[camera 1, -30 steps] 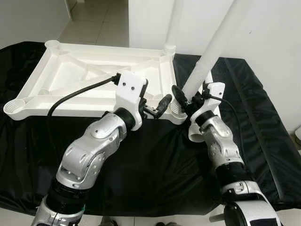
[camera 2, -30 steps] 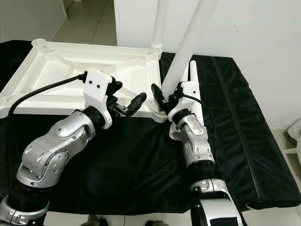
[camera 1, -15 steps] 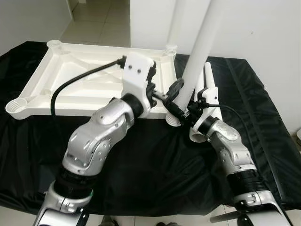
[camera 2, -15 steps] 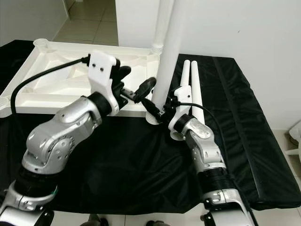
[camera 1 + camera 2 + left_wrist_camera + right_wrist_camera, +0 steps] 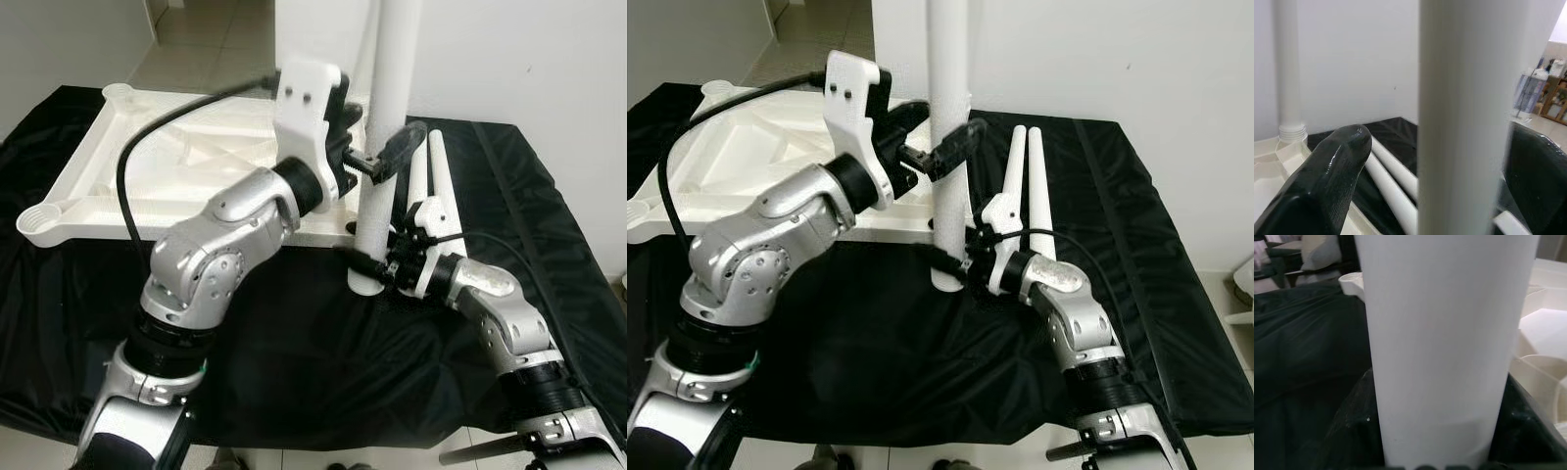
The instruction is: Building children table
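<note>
— What can't we see properly here?

— The top of the upright white leg (image 5: 390, 127) runs out of the head views, so we cannot tell how long it is. Its foot stands by the near right corner of the white tabletop (image 5: 147, 176), which lies upside down on the black cloth (image 5: 294, 362). The leg and the right gripper cover that corner in the head views, but the right wrist view shows the socket there open, so the leg is just beside it.

— And the grippers?

— We see the left gripper (image 5: 367, 162) high on the leg, one black finger (image 5: 400, 149) crossing its front and the other behind it. In the left wrist view the leg stands between the two fingers (image 5: 1327, 171); it stands loose, with a clear gap to the left finger. The right gripper (image 5: 377, 269) is low, closed around the leg's base; in its wrist view the leg (image 5: 1444, 342) sits tight between the dark pads (image 5: 1352, 431).

— How many legs do we count?

— Four. One is held upright, a second leg (image 5: 950, 44) stands in the far right corner socket behind it, and two spare legs (image 5: 1031, 186) lie side by side on the cloth to the right of the tabletop. We also count three open corner sockets, one far left (image 5: 118, 93), one near left and one near right.
</note>
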Available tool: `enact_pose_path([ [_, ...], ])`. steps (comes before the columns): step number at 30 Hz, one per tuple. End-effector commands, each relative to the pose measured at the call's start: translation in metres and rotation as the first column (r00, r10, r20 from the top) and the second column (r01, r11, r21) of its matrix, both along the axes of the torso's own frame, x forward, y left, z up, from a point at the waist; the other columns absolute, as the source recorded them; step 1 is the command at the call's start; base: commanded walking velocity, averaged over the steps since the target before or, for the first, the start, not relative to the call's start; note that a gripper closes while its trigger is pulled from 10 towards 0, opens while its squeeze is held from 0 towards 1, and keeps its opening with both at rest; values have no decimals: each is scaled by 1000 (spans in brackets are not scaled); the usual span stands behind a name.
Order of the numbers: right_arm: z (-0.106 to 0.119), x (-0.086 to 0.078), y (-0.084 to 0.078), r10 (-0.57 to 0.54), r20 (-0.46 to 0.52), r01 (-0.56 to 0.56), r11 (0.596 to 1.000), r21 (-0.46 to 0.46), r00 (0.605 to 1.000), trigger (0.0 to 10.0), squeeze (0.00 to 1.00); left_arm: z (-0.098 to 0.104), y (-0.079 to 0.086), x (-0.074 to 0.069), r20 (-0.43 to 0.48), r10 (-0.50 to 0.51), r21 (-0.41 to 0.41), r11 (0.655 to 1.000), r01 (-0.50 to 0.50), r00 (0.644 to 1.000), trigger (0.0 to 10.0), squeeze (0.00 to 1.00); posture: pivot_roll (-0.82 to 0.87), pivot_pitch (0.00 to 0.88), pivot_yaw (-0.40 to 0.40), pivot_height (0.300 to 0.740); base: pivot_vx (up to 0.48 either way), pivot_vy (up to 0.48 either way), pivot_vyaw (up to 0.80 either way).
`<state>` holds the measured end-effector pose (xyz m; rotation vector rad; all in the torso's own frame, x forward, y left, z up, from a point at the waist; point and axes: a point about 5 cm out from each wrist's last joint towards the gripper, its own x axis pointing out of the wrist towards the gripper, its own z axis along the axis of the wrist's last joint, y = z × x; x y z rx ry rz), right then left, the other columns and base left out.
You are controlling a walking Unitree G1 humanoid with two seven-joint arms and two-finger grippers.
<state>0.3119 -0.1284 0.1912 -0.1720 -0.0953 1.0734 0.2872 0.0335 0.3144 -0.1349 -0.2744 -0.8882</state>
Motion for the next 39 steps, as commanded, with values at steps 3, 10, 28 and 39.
enact_pose_path([
  [3, -1, -8, 1, 59, -13, -60, 998, -35, 998, 10000, 0, 0, -11, -15, 54, -344, 112, 935, 337, 937, 10000, 0, -7, 104, -5, 740, 0, 0, 0],
  [10, -3, -9, -2, 58, -28, -60, 997, -54, 998, 10000, 0, 0, -7, -18, 34, -395, 126, 913, 389, 918, 0, 0, -9, 102, -2, 740, 0, 0, 0],
  [28, -2, 3, 3, -111, -39, 111, 994, 8, 993, 10000, 0, -4, -4, -18, 28, -383, 177, 911, 372, 923, 10000, 0, -12, 89, -7, 740, 0, 0, 0],
  [39, 10, 16, 2, -297, -51, 302, 942, 150, 953, 10000, 1000, 6, 4, -3, 33, -207, 200, 960, 196, 978, 10000, 0, -13, 85, -9, 740, 0, 0, 0],
])
